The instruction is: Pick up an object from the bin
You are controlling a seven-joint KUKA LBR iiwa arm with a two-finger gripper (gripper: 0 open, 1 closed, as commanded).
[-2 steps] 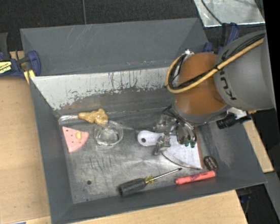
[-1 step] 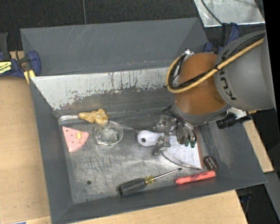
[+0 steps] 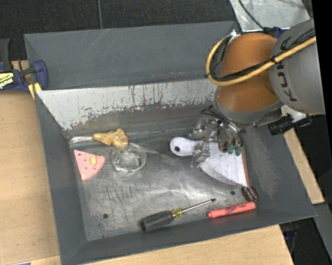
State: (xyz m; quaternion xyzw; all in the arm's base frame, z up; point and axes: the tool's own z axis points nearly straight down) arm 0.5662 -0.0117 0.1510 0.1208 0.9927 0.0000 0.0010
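Observation:
My gripper [image 3: 207, 144] is low at the bin's right side, under the orange wrist cover. Just left of its fingertips lies the rounded handle end, with a hanging hole, of a white fan-shaped thing. Right below the fingers lies its wide part, running toward the right wall. The fingers are down over this one thing, at its handle, and I cannot make out anything between them.
A clear plastic cup [image 3: 128, 160], a pink wedge [image 3: 88, 164] and a tan lumpy toy [image 3: 111, 138] lie at the left. A black-handled screwdriver [image 3: 171, 215] and a red marker [image 3: 232, 210] lie along the front wall. The arm covers the right rear corner.

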